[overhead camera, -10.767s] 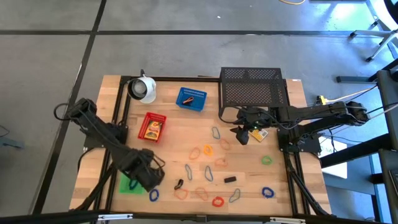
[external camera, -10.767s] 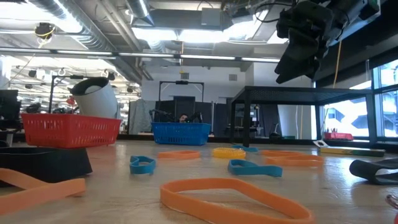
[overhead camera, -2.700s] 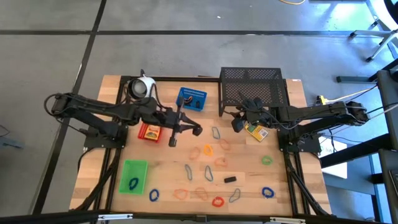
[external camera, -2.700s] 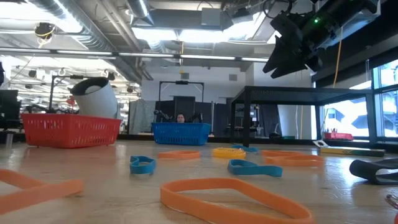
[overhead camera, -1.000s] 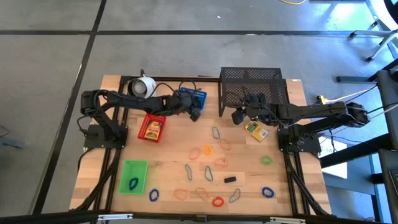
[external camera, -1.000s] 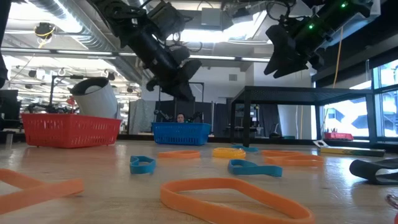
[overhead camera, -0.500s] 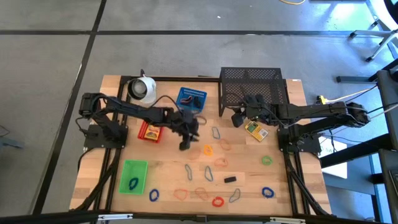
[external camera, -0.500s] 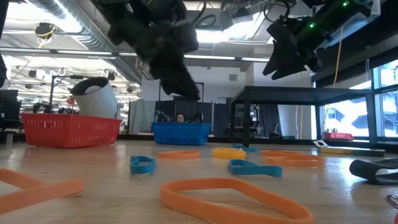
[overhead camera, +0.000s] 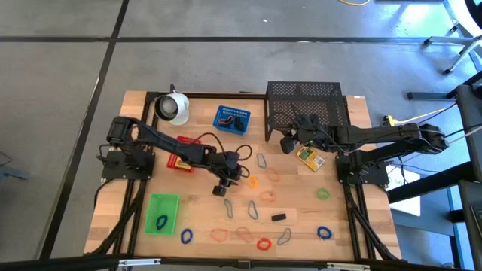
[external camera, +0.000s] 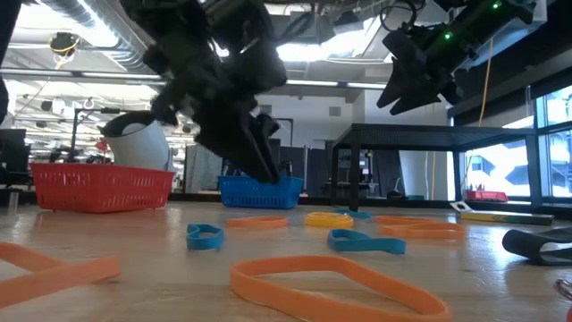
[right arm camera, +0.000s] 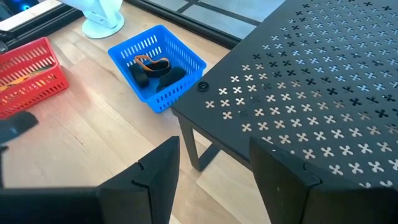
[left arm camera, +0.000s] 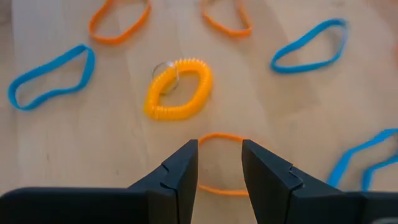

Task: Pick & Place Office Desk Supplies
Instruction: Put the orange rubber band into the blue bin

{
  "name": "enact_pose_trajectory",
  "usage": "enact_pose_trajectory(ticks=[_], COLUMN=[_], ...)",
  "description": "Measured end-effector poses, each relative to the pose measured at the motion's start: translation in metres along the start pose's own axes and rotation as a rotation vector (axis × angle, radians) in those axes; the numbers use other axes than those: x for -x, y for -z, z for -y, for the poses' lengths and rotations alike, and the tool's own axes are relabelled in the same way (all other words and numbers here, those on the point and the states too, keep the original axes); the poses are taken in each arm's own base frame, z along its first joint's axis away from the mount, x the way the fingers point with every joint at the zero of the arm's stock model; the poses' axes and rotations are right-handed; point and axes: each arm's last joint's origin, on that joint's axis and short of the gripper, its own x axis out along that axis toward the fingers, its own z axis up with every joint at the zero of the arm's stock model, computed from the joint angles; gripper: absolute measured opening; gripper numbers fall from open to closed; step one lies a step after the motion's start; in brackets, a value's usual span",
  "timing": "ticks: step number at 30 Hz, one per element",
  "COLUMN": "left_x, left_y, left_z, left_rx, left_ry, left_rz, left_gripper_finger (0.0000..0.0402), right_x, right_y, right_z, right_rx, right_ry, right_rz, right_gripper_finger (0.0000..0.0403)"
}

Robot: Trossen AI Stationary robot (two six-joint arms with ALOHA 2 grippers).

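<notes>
Plainly, yellow coiled band loop (left arm camera: pixel 179 89) (oval) lies flat.

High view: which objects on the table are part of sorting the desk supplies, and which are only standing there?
Part of the job: coloured band loops, yellow coil loop, black clip, yellow box, red tray, blue tray, green tray.

Only standing there: white round cup, black mesh rack.

My left gripper (overhead camera: pixel 224 183) hangs mid-table, just left of the coiled band (overhead camera: pixel 251 181). My right gripper (overhead camera: pixel 288 141) sits before the mesh rack (overhead camera: pixel 305 109), with the box (overhead camera: pixel 310 156) just right of it.
</notes>
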Motion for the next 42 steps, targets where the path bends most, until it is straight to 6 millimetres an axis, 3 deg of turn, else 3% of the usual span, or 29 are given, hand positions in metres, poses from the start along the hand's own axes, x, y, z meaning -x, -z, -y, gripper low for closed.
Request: enact_pose_trajectory(ticks=[12, 16, 21, 26, 29, 35, 42], left_x=[-0.03, -0.031, -0.032, -0.029, -0.017, 0.02, 0.083], left_y=[0.017, 0.018, 0.018, 0.016, 0.013, -0.011, -0.047], left_z=[-0.007, -0.006, -0.005, -0.005, -0.008, -0.019, -0.024], left_rx=[-0.038, -0.044, -0.068, -0.067, -0.059, -0.05, -0.084], left_ry=[-0.087, -0.084, -0.067, -0.069, -0.091, -0.166, -0.256], left_rz=[-0.081, -0.088, -0.088, -0.078, -0.07, 0.09, 0.403], left_gripper_finger=[0.0107, 0.0078, 0.0011, 0.0002, 0.0002, 0.0002, 0.0002], right_x=[0.0, 0.0, 0.0, 0.0, 0.0, 0.0, 0.0], right_y=[0.0, 0.0, 0.0, 0.0, 0.0, 0.0, -0.001], right_z=[0.0, 0.0, 0.0, 0.0, 0.0, 0.0, 0.0], right_rx=[-0.003, -0.003, -0.003, -0.003, -0.003, -0.004, -0.006], right_ry=[0.002, 0.001, 0.002, 0.002, 0.002, 0.0, -0.002], right_rz=[0.002, 0.002, 0.002, 0.002, 0.002, 0.004, 0.007], right_gripper_finger=[0.0194, 0.0194, 0.0194, 0.0194, 0.0194, 0.0194, 0.0194])
